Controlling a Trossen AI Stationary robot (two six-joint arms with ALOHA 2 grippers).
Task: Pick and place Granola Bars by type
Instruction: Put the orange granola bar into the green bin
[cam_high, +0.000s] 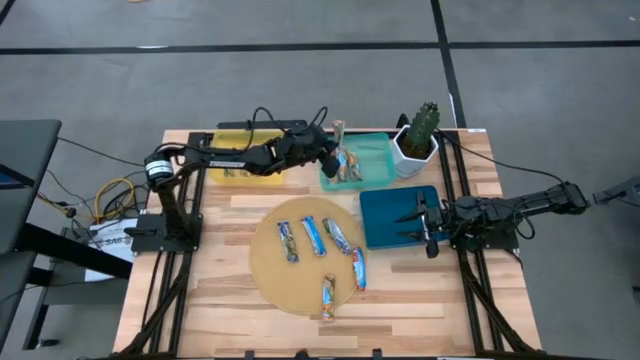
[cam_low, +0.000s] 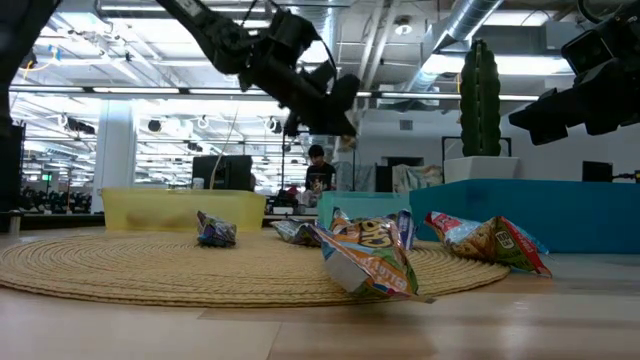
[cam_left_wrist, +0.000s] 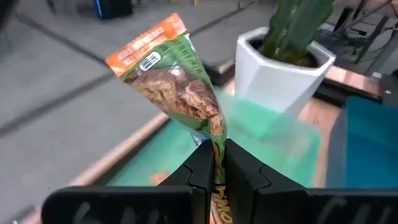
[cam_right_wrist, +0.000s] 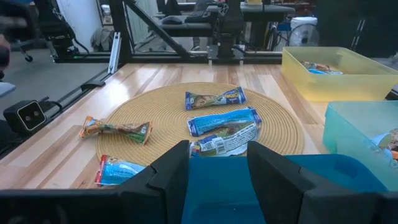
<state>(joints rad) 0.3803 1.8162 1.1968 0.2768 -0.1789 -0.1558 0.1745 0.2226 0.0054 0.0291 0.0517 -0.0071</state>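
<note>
My left gripper (cam_high: 335, 150) hangs above the light green tray (cam_high: 372, 150) at the far side of the table, shut on an orange-and-green granola bar (cam_left_wrist: 180, 87). Several more bars (cam_high: 314, 235), blue-and-white and orange, lie flat on the round woven mat (cam_high: 275, 275). A few orange bars (cam_high: 347, 168) lie in the green tray. The yellow tray (cam_high: 240, 172) holds bars (cam_right_wrist: 317, 65) as well. My right gripper (cam_high: 425, 225) waits open over the dark blue tray (cam_high: 385, 210), with nothing between its fingers (cam_right_wrist: 171, 165). My left gripper pinches the bar between its two fingers at one end of the wrapper (cam_left_wrist: 216, 140). The fingers come nearly level from the table's left, slanting a little down. The bar sticks out past the fingertips, tilted up, and is clear of the green tray below.
A cactus in a white pot (cam_high: 418, 140) stands at the far right corner beside the green tray. Cables (cam_high: 115, 200) lie off the table's left edge. Bare wood shows along the near edge of the table (cam_high: 400, 310).
</note>
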